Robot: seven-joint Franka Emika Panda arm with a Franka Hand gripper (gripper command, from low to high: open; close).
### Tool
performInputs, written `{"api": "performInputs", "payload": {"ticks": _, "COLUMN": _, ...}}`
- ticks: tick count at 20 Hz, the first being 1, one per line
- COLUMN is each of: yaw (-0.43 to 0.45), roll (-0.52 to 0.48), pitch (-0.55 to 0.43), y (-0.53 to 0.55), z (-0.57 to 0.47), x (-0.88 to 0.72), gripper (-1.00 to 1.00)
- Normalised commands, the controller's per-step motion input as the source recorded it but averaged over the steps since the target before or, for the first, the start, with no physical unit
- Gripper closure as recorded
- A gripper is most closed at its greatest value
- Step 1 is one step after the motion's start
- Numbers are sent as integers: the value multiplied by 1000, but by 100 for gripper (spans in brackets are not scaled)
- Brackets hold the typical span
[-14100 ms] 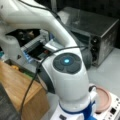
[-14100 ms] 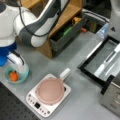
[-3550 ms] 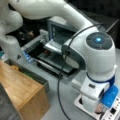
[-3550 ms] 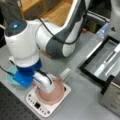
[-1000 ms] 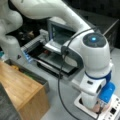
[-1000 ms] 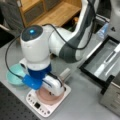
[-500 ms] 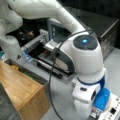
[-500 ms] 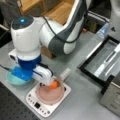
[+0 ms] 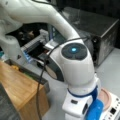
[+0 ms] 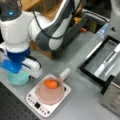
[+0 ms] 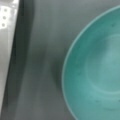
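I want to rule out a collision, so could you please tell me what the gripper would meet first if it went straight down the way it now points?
Probably the round teal bowl, which shows in the right half of the wrist view; the gripper itself does not show.

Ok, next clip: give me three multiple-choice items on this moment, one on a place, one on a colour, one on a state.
1. Where does the small orange fruit lie?
A. in the shallow pink bowl
B. in the black tray
C. on the wooden box

2. What colour is the round bowl under the wrist camera?
A. red
B. teal
C. white

3. What is in that teal bowl?
A. the fruit
B. a spoon
C. nothing

Key: 1 A, the fruit sits inside the pink bowl on the white flat hot plate. 2 B, the wrist view shows teal. 3 C, its inside shows bare. The fingers are not visible.
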Motion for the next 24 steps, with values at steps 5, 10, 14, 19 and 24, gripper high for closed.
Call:
{"api": "performInputs", "payload": {"ticks": 5, "yaw": 37, "roll": 228, "pitch": 105, "y": -445, "z": 125, "x": 332, "gripper": -100}}
{"api": "performInputs", "payload": {"ticks": 10, "yaw": 28, "roll": 310, "pitch": 132, "y": -483, "z": 112, "x": 281, "gripper": -100}}
{"api": "performInputs", "payload": {"ticks": 14, "yaw": -10, "roll": 324, "pitch": 159, "y": -526, "z": 117, "x": 260, "gripper": -100}}
{"api": "performInputs", "payload": {"ticks": 19, "yaw": -27, "roll": 280, "pitch": 180, "y": -478, "z": 108, "x": 273, "gripper": -100}}
{"api": "performInputs", "payload": {"ticks": 24, "yaw": 6, "roll": 317, "pitch": 181, "y": -267, "z": 7, "x": 337, "gripper": -100}}
